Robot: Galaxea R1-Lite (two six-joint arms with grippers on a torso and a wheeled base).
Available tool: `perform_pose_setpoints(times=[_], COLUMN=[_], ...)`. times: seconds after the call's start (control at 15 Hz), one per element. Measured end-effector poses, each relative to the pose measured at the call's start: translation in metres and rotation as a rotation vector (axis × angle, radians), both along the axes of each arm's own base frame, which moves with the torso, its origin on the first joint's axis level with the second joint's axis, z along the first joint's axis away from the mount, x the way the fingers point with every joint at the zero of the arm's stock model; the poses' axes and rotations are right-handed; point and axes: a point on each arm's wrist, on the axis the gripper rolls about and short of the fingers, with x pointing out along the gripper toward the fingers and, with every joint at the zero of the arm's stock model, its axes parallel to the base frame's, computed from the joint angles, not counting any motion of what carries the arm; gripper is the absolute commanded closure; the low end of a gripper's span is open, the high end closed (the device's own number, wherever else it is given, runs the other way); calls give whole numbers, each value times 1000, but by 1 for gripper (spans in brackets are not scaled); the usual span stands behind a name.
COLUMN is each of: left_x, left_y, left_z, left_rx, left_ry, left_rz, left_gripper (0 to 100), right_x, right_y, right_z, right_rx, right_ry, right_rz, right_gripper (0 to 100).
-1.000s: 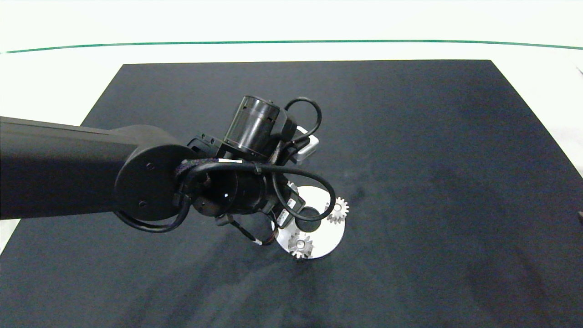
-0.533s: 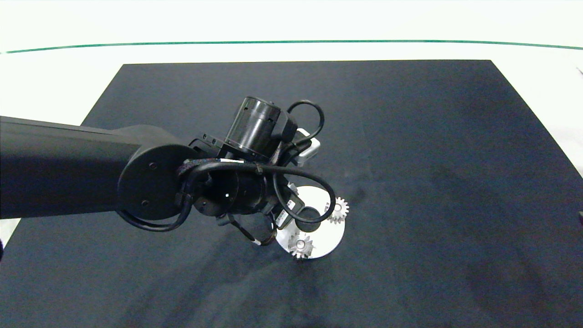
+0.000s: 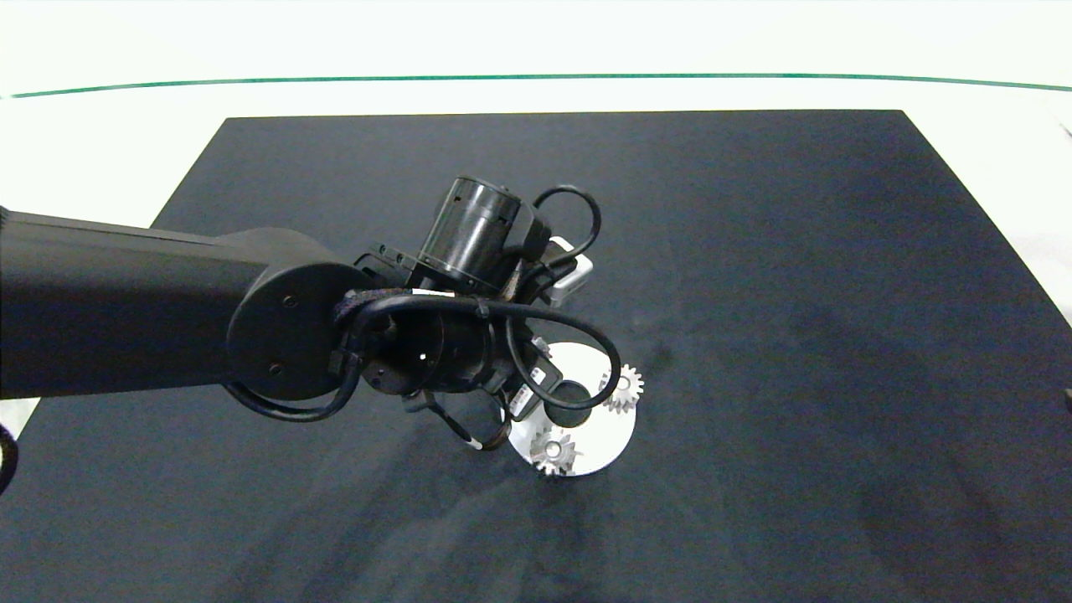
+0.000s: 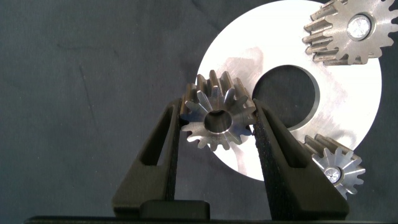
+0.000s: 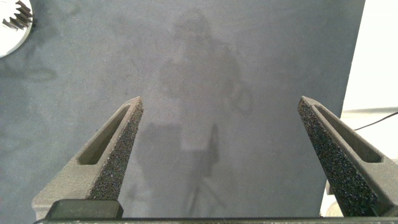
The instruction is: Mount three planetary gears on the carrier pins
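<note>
My left gripper (image 4: pixel 217 127) is closed on the third planetary gear (image 4: pixel 217 119), one finger (image 4: pixel 163 149) pressed against the teeth on each flank, the gear held flat with its centre hole facing the wrist camera. I read it as sitting over the rim of the white disc (image 4: pixel 348 93), beside the disc's large centre hole (image 4: pixel 287 96); the carrier pin on that side is hidden beneath the gear, so I cannot tell whether the gear is on it or above it.

Two other gears are already seated on their pins: one (image 4: pixel 349 31) at the far edge of the disc, pin end showing through its bore, and one (image 4: pixel 337 172) close beside my right-hand finger. In the head view both seated gears (image 3: pixel 623 389) (image 3: pixel 553 452) show on the disc (image 3: pixel 607 431).

The left arm's wrist housing (image 3: pixel 435 360) and its looping black cable (image 3: pixel 569 331) cover the disc's left portion in the head view, blocking sight of the held gear.

The disc lies on a dark mat (image 3: pixel 796 293) over a white table (image 3: pixel 536 92).

My right gripper (image 5: pixel 227 155) hangs wide open above bare mat, holding nothing, well apart from the disc, whose edge (image 5: pixel 9 37) shows in a corner.
</note>
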Motion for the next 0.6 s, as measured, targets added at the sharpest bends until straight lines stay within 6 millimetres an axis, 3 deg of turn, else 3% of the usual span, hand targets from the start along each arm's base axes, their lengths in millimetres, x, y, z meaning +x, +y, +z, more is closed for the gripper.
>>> perform_pose_setpoints(times=[0.6], left_x=[1], left_y=[-1], left_z=[-3], left_rx=[33], left_ry=[2], left_rz=[-17], left_gripper=[75], right_x=[0], right_y=[0], right_z=[0], right_rx=[1], right_ry=[-2], right_rz=[1], right_gripper=[0])
